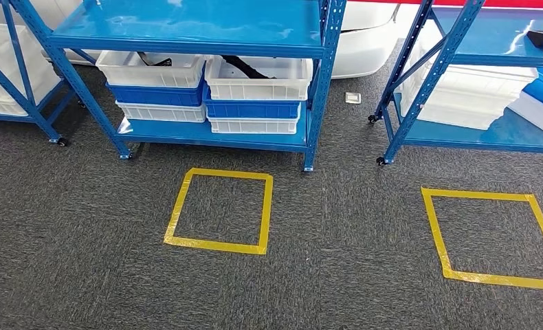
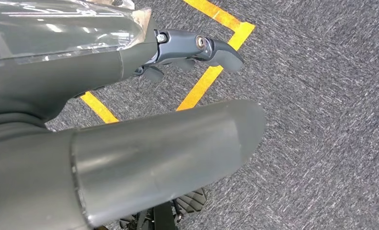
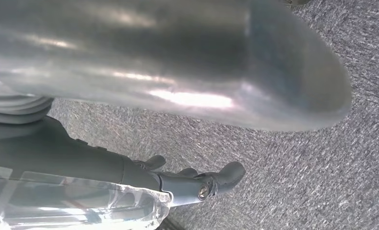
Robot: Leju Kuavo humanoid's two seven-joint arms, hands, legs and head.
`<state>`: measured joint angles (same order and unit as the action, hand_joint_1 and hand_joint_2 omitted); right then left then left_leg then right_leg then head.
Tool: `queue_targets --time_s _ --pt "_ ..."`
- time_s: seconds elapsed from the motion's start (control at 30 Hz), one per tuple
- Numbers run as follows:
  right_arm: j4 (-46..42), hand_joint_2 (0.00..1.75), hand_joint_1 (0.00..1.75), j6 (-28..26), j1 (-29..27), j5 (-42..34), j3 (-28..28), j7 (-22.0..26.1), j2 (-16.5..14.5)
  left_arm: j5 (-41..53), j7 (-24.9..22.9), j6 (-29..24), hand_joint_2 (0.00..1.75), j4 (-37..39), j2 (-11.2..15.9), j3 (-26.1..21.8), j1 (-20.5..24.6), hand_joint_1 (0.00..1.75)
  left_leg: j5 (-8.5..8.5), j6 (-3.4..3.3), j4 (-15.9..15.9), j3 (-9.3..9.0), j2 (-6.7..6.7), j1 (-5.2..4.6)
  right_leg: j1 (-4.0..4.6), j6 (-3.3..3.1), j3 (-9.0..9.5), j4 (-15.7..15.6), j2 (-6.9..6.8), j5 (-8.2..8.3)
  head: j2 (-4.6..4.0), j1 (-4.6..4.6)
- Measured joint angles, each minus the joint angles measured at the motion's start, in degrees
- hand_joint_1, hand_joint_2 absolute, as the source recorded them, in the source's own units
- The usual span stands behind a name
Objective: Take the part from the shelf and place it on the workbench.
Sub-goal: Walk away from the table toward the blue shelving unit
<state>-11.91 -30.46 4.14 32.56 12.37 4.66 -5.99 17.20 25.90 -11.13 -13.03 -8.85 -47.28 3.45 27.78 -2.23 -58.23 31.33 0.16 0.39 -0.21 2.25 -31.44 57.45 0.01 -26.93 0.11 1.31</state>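
Part (image 1: 245,67): dark, in white bin (image 1: 258,78), shelf (image 1: 214,134) lower tier, right side. Untaken. Left hand (image 2: 187,55): empty, fingers loosely apart, hanging over carpet. Right hand (image 3: 197,179): likewise. Progress: approach, grasp and placing all remain, by my reading.

Dark parts (image 1: 245,67) lie half hidden inside the shelf's upper white bins (image 1: 258,77).
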Motion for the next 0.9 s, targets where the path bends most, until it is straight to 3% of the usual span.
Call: queue_targets --time_s 0.17,0.3,0.37,0.43,0.47,0.5,0.53,0.57,0.6,0.63,0.67,0.73,0.8,0.87,0.9 --pt "0.0 0.00 0.00 0.0 0.0 0.0 0.1 0.0 0.0 0.0 0.1 0.2 0.00 0.0 0.0 -0.4 0.0 0.00 0.14 0.23 0.0 -0.03 0.01 -0.05 -0.02 -0.05 0.09 -0.1 0.00 -0.03 0.00 0.01" --pt "0.0 0.00 0.00 0.0 0.1 0.3 0.2 0.0 0.0 0.0 0.3 0.3 0.00 0.0 0.0 -0.5 0.0 0.00 -0.28 -0.78 1.7 -1.05 0.04 0.16 -0.22 0.33 0.25 -0.1 -0.02 -0.16 0.00 0.06" --pt "0.0 0.00 0.00 0.0 0.1 0.5 0.3 0.0 0.1 -0.2 0.4 0.3 0.00 0.0 -0.1 -0.7 0.1 0.00 -0.78 -1.09 3.0 -2.03 0.21 0.58 -0.18 0.14 -2.13 4.6 0.00 -2.07 0.00 0.16" --pt "0.0 0.00 0.00 0.0 0.0 0.6 0.3 0.0 0.1 -0.2 0.5 0.3 0.00 0.0 -0.1 -0.9 0.1 0.00 -0.64 -1.06 3.1 -2.31 0.35 0.58 -0.48 0.15 -6.30 12.3 0.02 -4.69 0.00 0.17" --pt "0.0 0.00 0.00 0.0 -0.1 0.7 0.3 0.0 0.1 -0.2 0.5 0.3 0.00 0.0 -0.2 -1.0 0.0 0.00 -0.47 -0.89 3.1 -2.47 0.37 0.61 -0.69 0.47 -7.82 14.7 0.01 -5.16 0.00 0.17" --pt "0.0 0.00 0.00 0.0 -0.2 0.8 0.3 0.0 0.1 -0.3 0.5 0.3 0.00 0.0 -0.2 -1.0 0.0 0.00 -0.24 -0.67 3.1 -2.71 0.35 0.69 -0.94 1.01 -8.30 15.0 0.00 -4.71 0.00 0.17" --pt "0.0 0.00 0.00 0.0 -0.2 0.8 0.3 -0.1 0.2 -0.3 0.5 0.3 0.00 0.0 -0.3 -1.1 -0.1 0.00 0.05 -0.36 3.1 -3.07 0.32 0.83 -1.23 1.74 -7.50 12.9 -0.02 -3.28 0.00 0.18" --pt "0.0 0.00 0.00 0.0 -0.3 0.9 0.3 -0.1 0.2 -0.3 0.5 0.2 0.00 0.0 -0.3 -1.1 -0.1 0.00 0.42 0.01 3.0 -3.54 0.29 1.00 -1.54 2.50 -5.63 8.7 -0.08 -1.30 0.00 0.19" --pt "0.0 0.00 0.00 0.0 -0.3 0.9 0.3 -0.1 0.2 -0.3 0.5 0.2 0.00 0.0 -0.3 -1.1 -0.1 0.00 0.84 0.48 3.0 -4.00 0.28 1.09 -1.69 2.92 -3.66 4.7 -0.19 0.32 0.00 0.19" --pt "0.0 0.00 0.00 0.0 -0.2 0.9 0.3 -0.1 0.2 -0.3 0.5 0.2 0.00 0.0 -0.3 -1.1 -0.1 0.00 1.34 0.98 2.9 -4.37 0.28 1.08 -1.70 2.91 -1.98 1.4 -0.24 1.40 0.00 0.19" --pt "0.0 0.00 0.00 0.0 -0.2 0.9 0.3 -0.1 0.2 -0.3 0.5 0.2 0.00 0.0 -0.3 -1.1 0.0 0.00 1.75 1.43 2.8 -4.63 0.31 1.04 -1.59 2.42 -1.00 -0.3 -0.26 1.73 0.00 0.14" --pt "0.0 0.00 0.00 0.0 -0.2 0.9 0.3 -0.1 0.2 -0.3 0.5 0.2 0.00 0.0 -0.3 -1.1 0.1 0.00 2.39 2.18 2.8 -4.96 0.35 0.99 -1.08 0.88 -0.56 -0.6 -0.17 1.21 0.00 -0.02" --pt "0.0 0.00 0.00 0.0 -0.2 0.9 0.4 -0.1 0.3 -0.3 0.5 0.2 0.00 0.0 -0.3 -1.1 0.3 0.00 3.15 2.71 2.1 -5.21 0.31 1.31 -1.19 -0.33 -0.02 -0.6 -0.04 0.64 0.00 -0.16" --pt "0.0 0.00 0.00 0.0 -0.2 0.9 0.4 -0.1 0.3 -0.3 0.5 0.2 0.00 0.0 -0.3 -1.1 0.5 0.00 5.44 3.04 -2.8 -2.94 0.22 1.50 -1.43 -1.42 0.90 -0.7 0.03 0.01 0.00 -0.28" --pt "0.0 0.00 0.00 0.0 -0.1 0.9 0.4 -0.1 0.2 -0.3 0.5 0.2 0.00 0.0 -0.3 -1.1 0.4 0.00 7.01 3.13 -7.2 -0.36 0.16 1.47 -1.29 -1.91 1.29 -0.7 0.02 -0.36 0.00 -0.35"
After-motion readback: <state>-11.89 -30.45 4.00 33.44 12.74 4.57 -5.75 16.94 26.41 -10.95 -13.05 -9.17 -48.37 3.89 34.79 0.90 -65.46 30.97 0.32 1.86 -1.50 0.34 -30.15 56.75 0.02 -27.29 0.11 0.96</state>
